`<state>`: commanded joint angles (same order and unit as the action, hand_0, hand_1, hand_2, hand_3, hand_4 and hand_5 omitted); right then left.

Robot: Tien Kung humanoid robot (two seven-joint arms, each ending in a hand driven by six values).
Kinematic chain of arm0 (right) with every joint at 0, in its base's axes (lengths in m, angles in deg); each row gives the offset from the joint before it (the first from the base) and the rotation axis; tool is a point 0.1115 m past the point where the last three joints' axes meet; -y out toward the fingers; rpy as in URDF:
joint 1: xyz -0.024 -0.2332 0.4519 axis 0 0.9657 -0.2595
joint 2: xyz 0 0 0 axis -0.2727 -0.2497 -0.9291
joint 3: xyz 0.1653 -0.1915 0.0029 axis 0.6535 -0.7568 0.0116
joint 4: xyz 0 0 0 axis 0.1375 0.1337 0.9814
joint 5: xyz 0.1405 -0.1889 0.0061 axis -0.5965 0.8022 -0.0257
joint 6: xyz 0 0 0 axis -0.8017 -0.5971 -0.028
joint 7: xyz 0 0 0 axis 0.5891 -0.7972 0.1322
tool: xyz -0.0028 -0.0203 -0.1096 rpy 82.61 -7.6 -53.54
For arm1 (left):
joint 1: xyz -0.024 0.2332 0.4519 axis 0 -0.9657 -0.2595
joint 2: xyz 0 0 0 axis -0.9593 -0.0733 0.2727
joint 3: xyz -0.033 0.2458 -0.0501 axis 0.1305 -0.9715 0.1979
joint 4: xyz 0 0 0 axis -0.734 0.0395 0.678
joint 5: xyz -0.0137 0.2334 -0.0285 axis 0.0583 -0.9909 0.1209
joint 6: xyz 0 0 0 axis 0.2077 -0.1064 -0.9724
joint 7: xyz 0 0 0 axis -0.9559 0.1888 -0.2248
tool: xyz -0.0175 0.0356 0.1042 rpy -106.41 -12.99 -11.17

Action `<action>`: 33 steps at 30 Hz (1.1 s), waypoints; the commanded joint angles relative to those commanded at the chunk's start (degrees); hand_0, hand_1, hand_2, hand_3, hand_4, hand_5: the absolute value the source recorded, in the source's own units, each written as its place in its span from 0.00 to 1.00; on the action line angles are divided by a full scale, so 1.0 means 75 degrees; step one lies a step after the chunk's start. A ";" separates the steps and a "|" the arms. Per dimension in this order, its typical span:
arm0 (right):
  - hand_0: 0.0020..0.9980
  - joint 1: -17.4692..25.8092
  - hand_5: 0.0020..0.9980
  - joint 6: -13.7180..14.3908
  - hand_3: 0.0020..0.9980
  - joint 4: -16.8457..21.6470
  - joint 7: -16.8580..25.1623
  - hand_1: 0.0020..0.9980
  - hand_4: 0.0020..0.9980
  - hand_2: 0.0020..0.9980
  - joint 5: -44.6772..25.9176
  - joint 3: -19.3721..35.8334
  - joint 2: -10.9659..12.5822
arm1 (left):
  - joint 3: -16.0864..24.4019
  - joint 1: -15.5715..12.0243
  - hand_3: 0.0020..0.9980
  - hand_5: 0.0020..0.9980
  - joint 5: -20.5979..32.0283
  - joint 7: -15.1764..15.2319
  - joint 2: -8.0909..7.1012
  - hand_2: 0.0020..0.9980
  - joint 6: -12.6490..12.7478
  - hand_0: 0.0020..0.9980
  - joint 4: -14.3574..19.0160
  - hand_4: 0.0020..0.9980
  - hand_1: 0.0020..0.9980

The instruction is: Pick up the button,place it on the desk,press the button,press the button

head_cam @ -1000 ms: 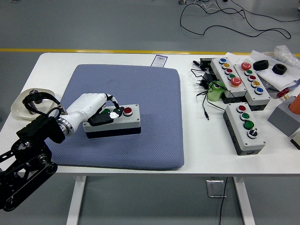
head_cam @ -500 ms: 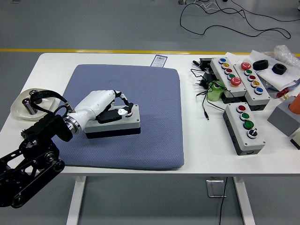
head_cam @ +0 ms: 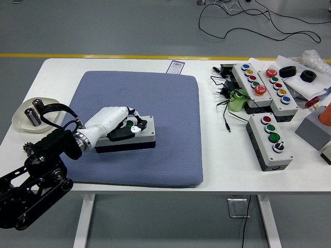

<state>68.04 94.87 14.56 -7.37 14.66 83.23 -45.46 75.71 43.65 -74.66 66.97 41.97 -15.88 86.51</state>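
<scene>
A grey button box (head_cam: 148, 136) with a black base lies on the blue mat (head_cam: 155, 88), left of centre. My left hand (head_cam: 135, 125), white with black joints, rests on top of the box. Its fingers lie over the right end of the box and hide the red button. A green button (head_cam: 126, 124) shows between the fingers. The thumb lies along the box's front edge. The hand holds nothing. The right arm is out of view.
Three more button boxes stand at the right: a near one (head_cam: 269, 141) and two at the back (head_cam: 252, 83) (head_cam: 281, 91). Black cables (head_cam: 226, 103) and a green object (head_cam: 239, 101) lie between them and the mat. A white dish (head_cam: 20, 120) sits at the left edge.
My left hand has slid right along the box top onto the red button, which is now covered. The box has not moved.
</scene>
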 joint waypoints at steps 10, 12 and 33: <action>0.66 -0.0008 0.33 0.0000 0.60 0.0000 0.0002 0.65 0.45 0.70 0.0013 0.0009 -0.0001 | 0.0000 0.0027 0.60 1.00 -0.0093 -0.0121 0.0046 0.00 -0.0391 0.00 -0.0244 0.58 0.00; 0.66 -0.0010 0.33 -0.0002 0.60 0.0000 -0.0001 0.65 0.45 0.70 0.0024 0.0007 -0.0001 | 0.0006 0.0025 0.60 1.00 -0.0108 -0.0121 0.0046 0.00 -0.0375 0.00 -0.0255 0.58 0.00; 0.66 0.0004 0.32 -0.0007 0.60 0.0000 -0.0011 0.65 0.45 0.69 0.0035 0.0026 -0.0007 | 0.1877 -0.0601 0.85 1.00 0.2459 0.1413 -0.0069 0.47 0.1770 0.22 0.0323 0.66 0.42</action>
<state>68.07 94.82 14.56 -7.45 14.93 83.43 -45.51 89.79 39.14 -56.21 77.57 41.46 -2.60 88.94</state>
